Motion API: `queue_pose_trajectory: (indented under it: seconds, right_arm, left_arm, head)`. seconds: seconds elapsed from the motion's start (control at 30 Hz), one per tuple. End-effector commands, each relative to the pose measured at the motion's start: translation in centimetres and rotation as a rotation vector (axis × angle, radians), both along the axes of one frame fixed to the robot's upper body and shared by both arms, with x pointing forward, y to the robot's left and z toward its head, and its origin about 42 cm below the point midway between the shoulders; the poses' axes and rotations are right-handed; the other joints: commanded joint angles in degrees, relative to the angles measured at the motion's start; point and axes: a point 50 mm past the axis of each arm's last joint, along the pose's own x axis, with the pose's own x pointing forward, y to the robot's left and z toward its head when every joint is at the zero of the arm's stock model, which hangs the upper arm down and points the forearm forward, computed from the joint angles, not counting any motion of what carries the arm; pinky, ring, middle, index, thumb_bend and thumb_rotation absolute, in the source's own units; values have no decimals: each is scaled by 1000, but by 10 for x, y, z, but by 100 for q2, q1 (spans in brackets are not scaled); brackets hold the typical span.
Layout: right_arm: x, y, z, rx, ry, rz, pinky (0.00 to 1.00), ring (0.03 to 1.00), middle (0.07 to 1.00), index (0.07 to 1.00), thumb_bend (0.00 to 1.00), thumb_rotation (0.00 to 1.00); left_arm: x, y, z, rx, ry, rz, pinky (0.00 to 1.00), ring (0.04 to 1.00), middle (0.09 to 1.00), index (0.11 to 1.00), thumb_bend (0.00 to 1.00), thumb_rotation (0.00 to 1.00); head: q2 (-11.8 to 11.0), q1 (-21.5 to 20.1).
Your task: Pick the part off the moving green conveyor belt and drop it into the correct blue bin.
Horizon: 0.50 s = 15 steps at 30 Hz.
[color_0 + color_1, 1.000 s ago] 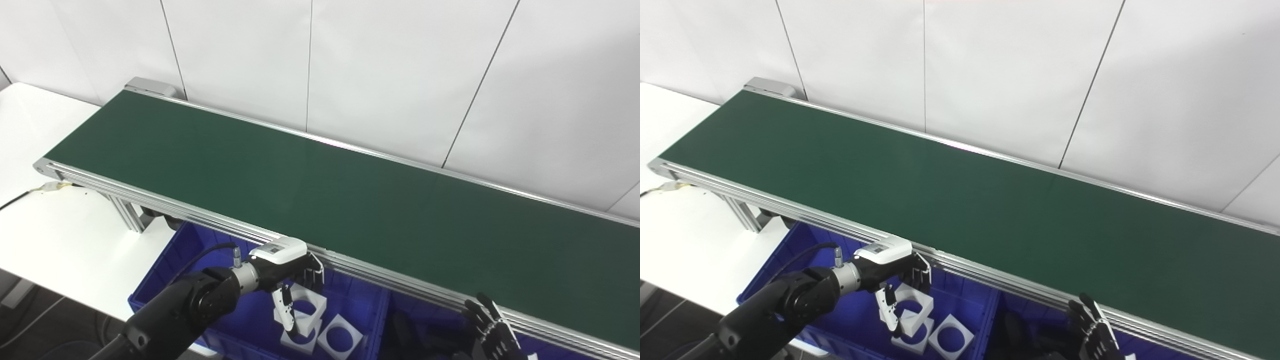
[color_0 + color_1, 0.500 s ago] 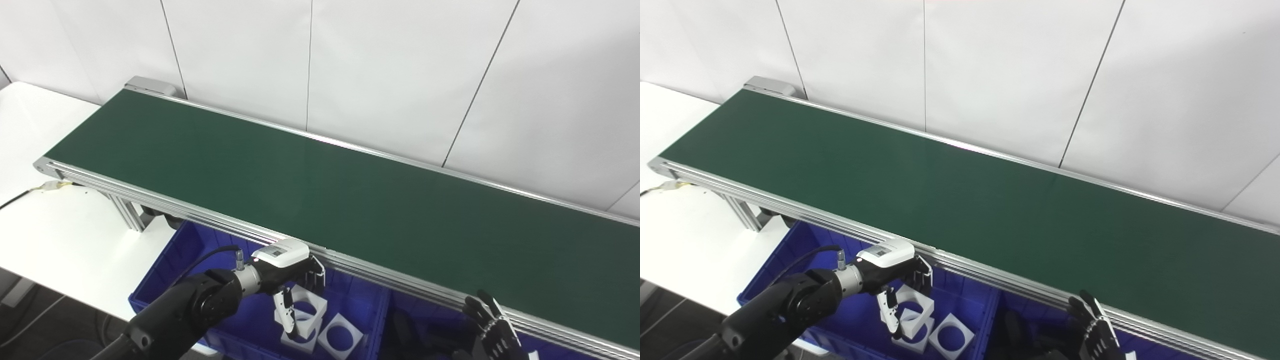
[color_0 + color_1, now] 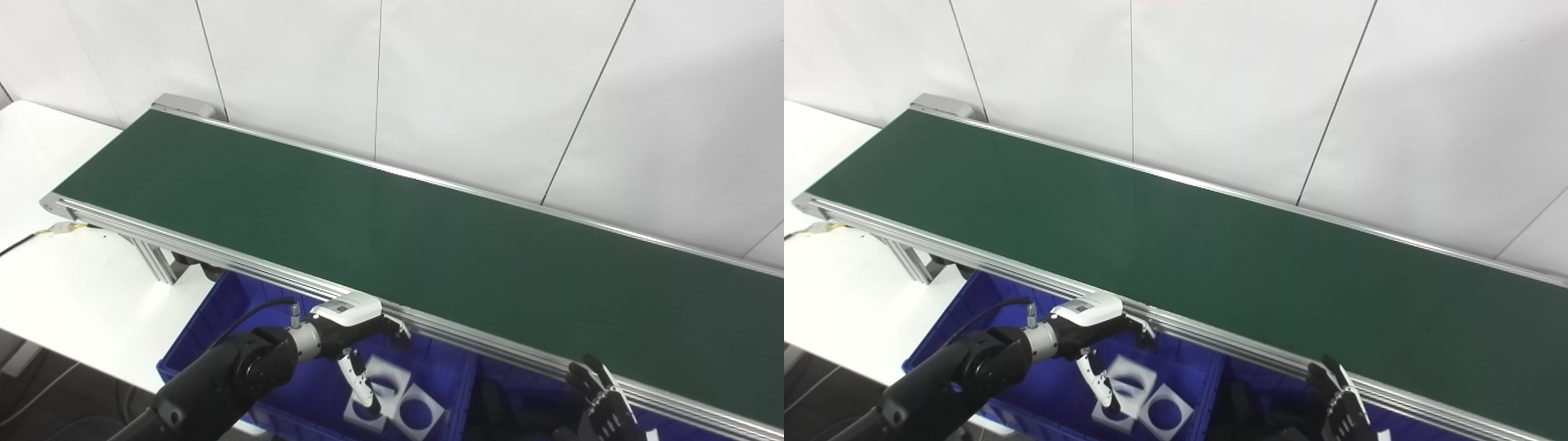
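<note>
Left eye view shows the left hand [image 3: 358, 334] hanging over the left blue bin [image 3: 202, 340], fingers spread and holding nothing. Below it a white part [image 3: 383, 383], a flat square with a round hole, looks caught in mid-fall or just landing among the other white squares [image 3: 419, 415]. At about 4 o'clock from that hand, the right hand [image 3: 603, 407] waits at the belt's near rail with its fingers apart and empty.

The green conveyor belt [image 3: 1176, 245] carries no part anywhere in its visible length. The step in hand reads as the release into the bin. To do it well, the fingers should open fully and the hand should lift straight clear, so that nothing snags the part or nudges the pile. The hand then belongs back near the belt edge, ready for the next piece.

The right bin [image 3: 520, 401], toward 3 o'clock of the left one, is dark and cut by the picture's bottom edge, so its contents cannot be made out. The white part is blurred. The belt runs out of view at right, so an approaching piece there would be unseen.
</note>
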Motion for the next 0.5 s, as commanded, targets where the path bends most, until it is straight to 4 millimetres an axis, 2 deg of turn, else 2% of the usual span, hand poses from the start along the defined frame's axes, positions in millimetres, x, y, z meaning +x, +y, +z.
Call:
queue_pose_trajectory:
  seconds: [0.0, 0.33, 0.43, 0.47]
  right_arm:
    - [3, 3, 11, 16, -81, 7, 786, 823, 831, 885, 975, 502]
    - [3, 4, 10, 13, -78, 8, 780, 823, 835, 882, 968, 503]
    - [3, 4, 9, 18, -73, 9, 782, 825, 836, 883, 967, 499]
    - [2, 5, 9, 20, -71, 9, 784, 825, 836, 881, 967, 497]
  left_arm:
    - [11, 1, 17, 1, -51, -4, 939, 917, 929, 920, 964, 394]
    - [9, 1, 19, 4, -34, -4, 980, 918, 923, 909, 963, 399]
    - [7, 1, 20, -31, -28, -11, 971, 906, 906, 900, 957, 417]
    - [5, 1, 21, -51, -25, -12, 943, 884, 882, 890, 932, 456]
  head:
    - [5, -2]
    - [-35, -46]
    - [-97, -156]
    - [-97, -156]
